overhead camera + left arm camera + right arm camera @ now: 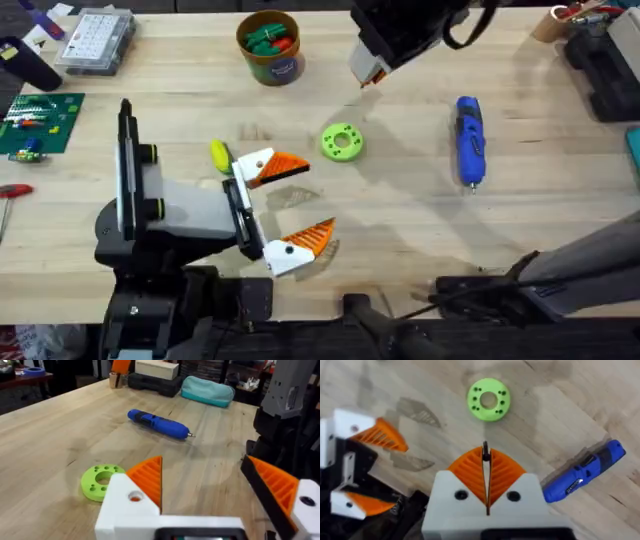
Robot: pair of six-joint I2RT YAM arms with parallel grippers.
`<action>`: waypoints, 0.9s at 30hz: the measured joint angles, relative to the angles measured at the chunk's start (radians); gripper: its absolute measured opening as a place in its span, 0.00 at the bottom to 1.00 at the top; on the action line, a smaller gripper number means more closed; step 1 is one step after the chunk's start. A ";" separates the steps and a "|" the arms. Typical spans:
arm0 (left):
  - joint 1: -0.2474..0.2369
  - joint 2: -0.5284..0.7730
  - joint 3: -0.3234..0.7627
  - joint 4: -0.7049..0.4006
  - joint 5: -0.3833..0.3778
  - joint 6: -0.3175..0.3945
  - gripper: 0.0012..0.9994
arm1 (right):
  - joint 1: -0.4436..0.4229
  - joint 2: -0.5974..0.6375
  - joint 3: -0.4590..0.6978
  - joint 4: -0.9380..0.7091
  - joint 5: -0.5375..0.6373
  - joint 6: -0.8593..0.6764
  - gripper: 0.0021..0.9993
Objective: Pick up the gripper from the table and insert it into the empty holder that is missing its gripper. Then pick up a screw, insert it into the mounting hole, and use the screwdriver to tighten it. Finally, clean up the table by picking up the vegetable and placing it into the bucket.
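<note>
Screw (485, 453) pinched between pressed right fingers (470, 472); left gripper (292, 202) spread wide. Could slip out if tilted while lifting away from green ring (342, 142).

Matt wood table (420, 210), glossy blue plastic screwdriver (469, 140) w/ metal bit.

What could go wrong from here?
The right end effector pinches a thin dark part at the very tips of its pads, so the part may slip out. The open left end effector sits close beside the vegetable and could knock it away.
</note>
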 joint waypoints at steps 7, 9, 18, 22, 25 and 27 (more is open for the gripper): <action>0.000 0.000 0.000 0.000 0.000 0.000 0.99 | 0.107 -0.002 0.084 -0.041 0.001 -0.029 0.00; 0.000 0.000 0.000 0.000 0.000 0.000 0.99 | 0.147 -0.002 0.105 -0.048 0.000 -0.033 0.00; 0.000 0.000 0.000 0.000 0.000 0.000 0.99 | 0.313 -0.001 0.221 -0.078 0.000 -0.044 0.00; 0.000 0.000 0.000 0.000 0.000 0.000 0.99 | 0.368 -0.001 0.223 -0.074 0.000 -0.044 0.00; 0.000 0.000 0.000 0.000 0.000 0.000 0.99 | 0.400 -0.001 0.223 -0.074 0.000 -0.050 0.00; 0.000 0.000 0.000 0.000 0.000 0.000 0.99 | 0.411 -0.001 0.223 -0.072 0.000 -0.054 0.00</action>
